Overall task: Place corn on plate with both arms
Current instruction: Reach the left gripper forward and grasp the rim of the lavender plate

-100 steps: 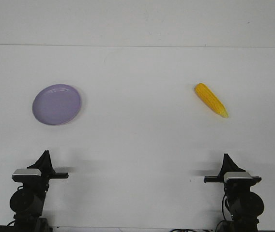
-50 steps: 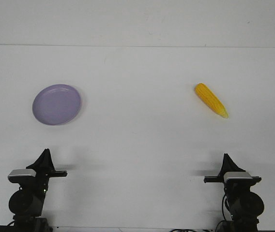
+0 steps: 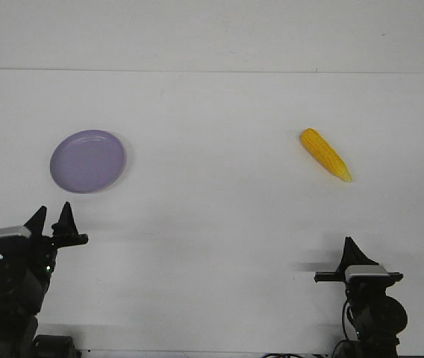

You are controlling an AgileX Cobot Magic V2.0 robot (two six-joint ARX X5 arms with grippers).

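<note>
Corn: the yellow-orange tapered corn cob (image 3: 325,154) lies flat on the white table (image 3: 219,216), on the right side and well forward of the arms, its pointed tip angled toward the near right.
Plate: the round, shallow lavender-purple plastic plate (image 3: 87,160) sits on the left side of the table, well apart from the corn and with nothing on it.
Step in hand: the very start, by my judgement — the corn is untouched and no reach toward it has begun.
Next move: the left arm is the one already moving, its fingers opening; it would need to extend forward to the plate's left edge and take hold of it, while the right arm stays still.
Right gripper: the black pointed right gripper (image 3: 348,249) sits low at the near edge, tips drawn together into a single point, gripping nothing.
Left gripper: the black left gripper (image 3: 51,220) is at the near left, just short of the plate — its two tips stand visibly apart, and nothing is held between them.
</note>
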